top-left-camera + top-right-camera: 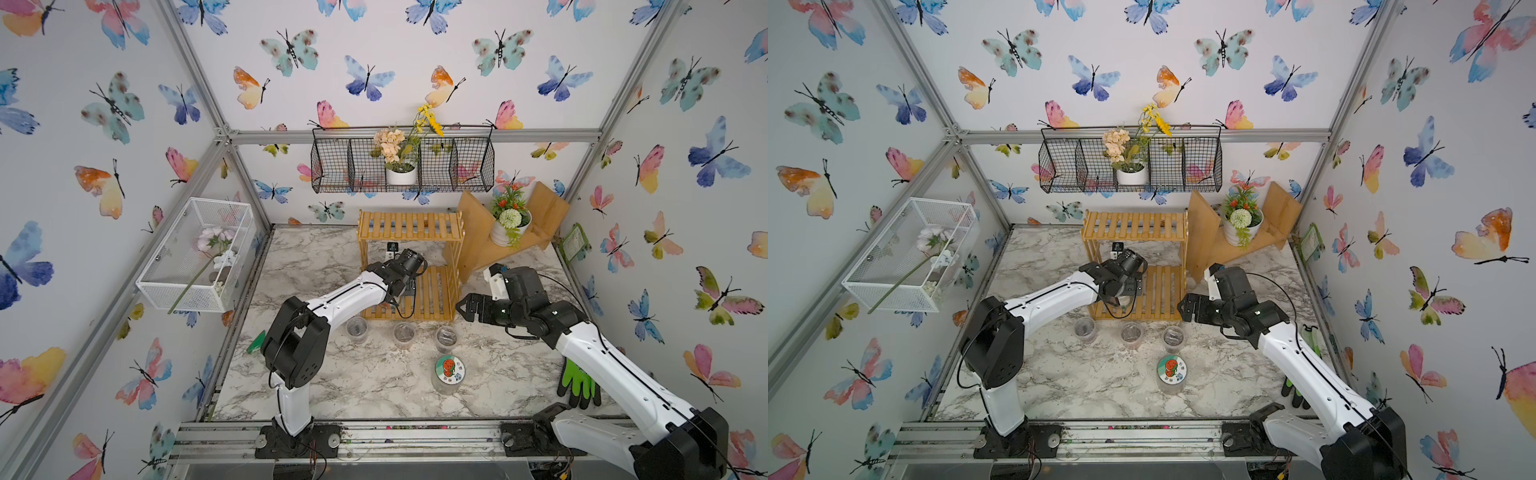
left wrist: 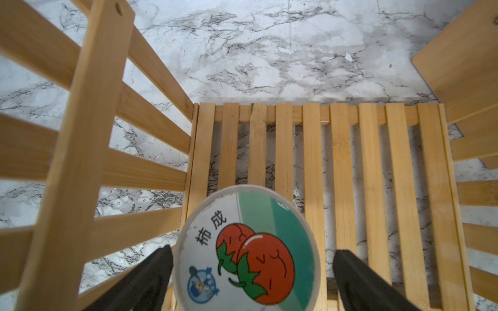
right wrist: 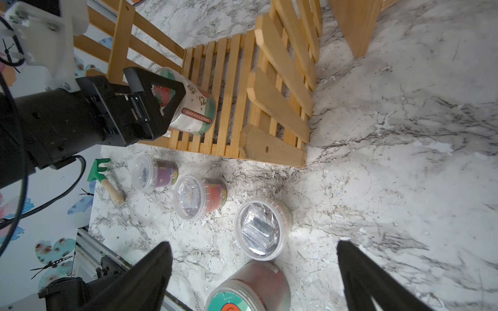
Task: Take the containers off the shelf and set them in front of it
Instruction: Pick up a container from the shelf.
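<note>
Jar in hand: a wide round plastic jar with a teal-and-white red-fruit lid (image 2: 246,250) is standing upright on the lower tier of the small honey-yellow slatted wooden shelf (image 1: 409,226), near the front edge at the end beside the left arm.
Left pincer: the left pincer (image 2: 253,254) is straddling this jar with its jaws spread. One black finger is sitting on each side of the lid, and on one side a gap is showing, so nothing is being pinched yet.
Right pincer: the right pincer (image 3: 253,245) is hanging spread and empty over the grey-veined marble bench (image 1: 332,382), just off the shelf's front corner.
Already down: three small clear lidded plastic cups (image 1: 404,333) are standing in a row just in front of the shelf, and a second red-fruit-lidded jar (image 1: 449,372) is standing nearer the arms.
Handling: the jar is looking light and stiff, with a smooth wall that is probably slippery. It is taking up most of the jaw span.
Where to hold: the round wall just under the lid rim is looking best, with the fingers on opposite sides.
Risk: the shelf's upright post (image 2: 80,150) and side slats are crowding one finger, so a straight lift is seeming safer than a drag.
</note>
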{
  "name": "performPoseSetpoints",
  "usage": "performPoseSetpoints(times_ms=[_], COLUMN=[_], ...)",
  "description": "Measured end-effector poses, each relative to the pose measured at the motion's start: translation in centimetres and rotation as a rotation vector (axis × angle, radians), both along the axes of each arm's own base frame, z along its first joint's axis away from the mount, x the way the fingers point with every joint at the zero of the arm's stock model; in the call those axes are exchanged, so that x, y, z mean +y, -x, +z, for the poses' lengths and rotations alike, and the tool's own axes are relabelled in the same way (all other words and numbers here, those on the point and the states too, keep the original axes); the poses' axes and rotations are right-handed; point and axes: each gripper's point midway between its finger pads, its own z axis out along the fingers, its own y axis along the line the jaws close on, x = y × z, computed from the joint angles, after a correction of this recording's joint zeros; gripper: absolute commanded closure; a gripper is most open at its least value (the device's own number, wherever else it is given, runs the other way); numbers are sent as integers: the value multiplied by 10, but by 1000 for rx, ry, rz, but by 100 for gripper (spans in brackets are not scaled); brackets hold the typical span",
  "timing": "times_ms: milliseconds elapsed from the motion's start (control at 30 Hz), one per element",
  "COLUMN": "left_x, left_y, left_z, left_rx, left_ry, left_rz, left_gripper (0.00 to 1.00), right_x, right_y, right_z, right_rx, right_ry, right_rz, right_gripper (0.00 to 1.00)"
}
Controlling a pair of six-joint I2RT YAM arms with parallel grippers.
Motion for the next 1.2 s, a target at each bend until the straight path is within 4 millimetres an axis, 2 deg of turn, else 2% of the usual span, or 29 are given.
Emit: performPoseSetpoints(times_ms=[267, 533, 667, 900, 1200], left_x=[1, 0, 1, 0, 0], left_y=[-8, 1, 7, 6, 6], left_z=[-6, -26, -34, -35, -35], left_rx=[1, 51, 74, 72, 71], left_ry=[28, 37, 34, 39, 37], left_rz=[6, -14, -19, -22, -26], left_gripper=[1, 2, 8, 20, 26], right_x=[0, -2, -2, -2, -2], right_y=[-1, -3, -3, -3, -3], right_z=[-5, -8, -8, -8, -6], right_rx=[11, 20, 20, 20, 16], right_ry=[9, 13, 13, 13, 11], right_rz=[5, 0, 0, -1, -1], right_gripper=[2, 2, 2, 2, 2])
